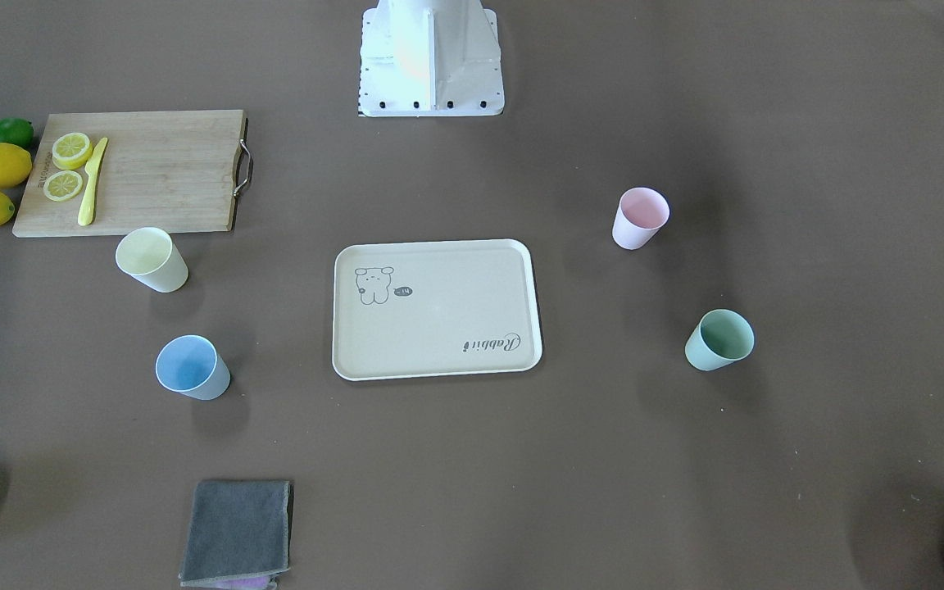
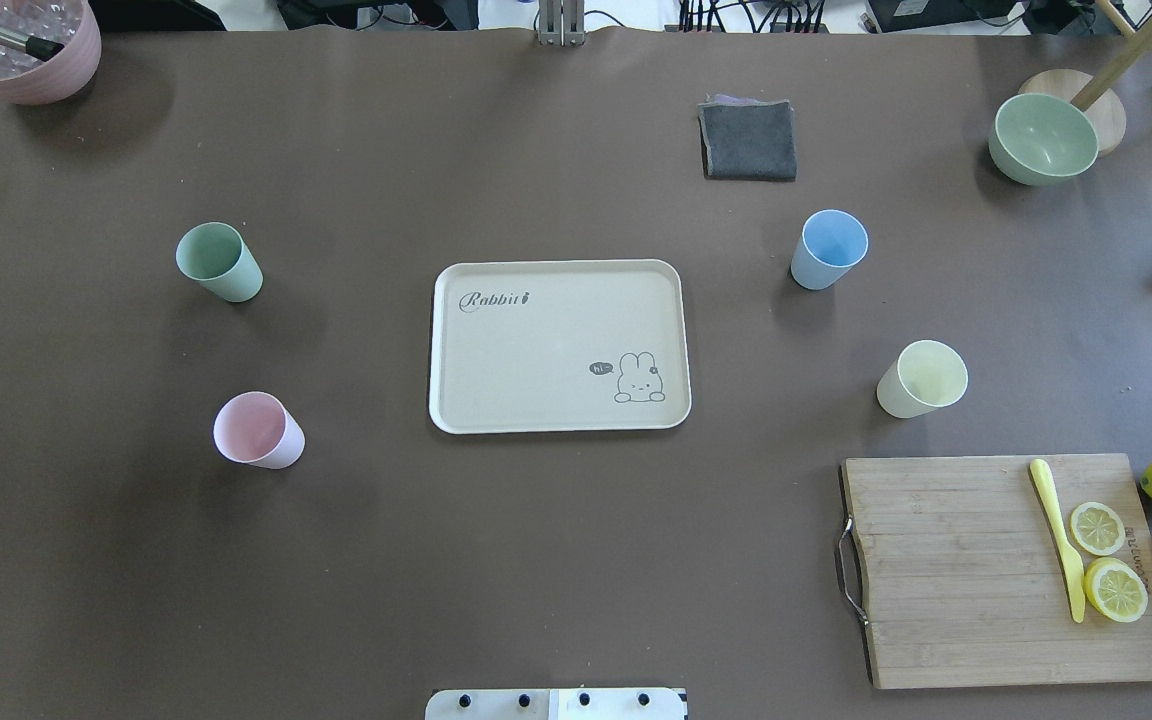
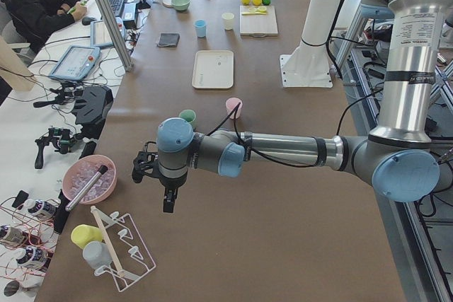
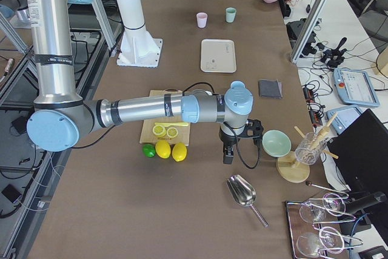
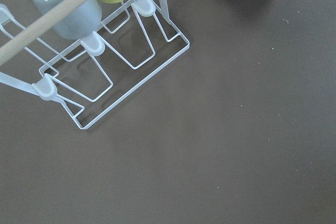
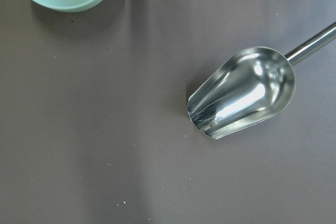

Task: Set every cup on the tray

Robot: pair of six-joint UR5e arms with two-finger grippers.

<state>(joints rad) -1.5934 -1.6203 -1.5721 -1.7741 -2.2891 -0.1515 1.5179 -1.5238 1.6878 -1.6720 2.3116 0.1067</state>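
No cup is on the tray [image 2: 556, 340] yet. The left pincer [image 3: 167, 199] should probably grip the lower-left pink cup [image 2: 258, 430] by its rim. How open it or the right pincer [image 4: 228, 154] is, I cannot tell.

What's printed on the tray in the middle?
The cream tray shows a grey rabbit and "Rabbit" lettering; clearest overhead.

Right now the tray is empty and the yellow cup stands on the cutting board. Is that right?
No. The tray is empty, but the yellow cup stands on the table beside the cutting board, as the overhead view shows.
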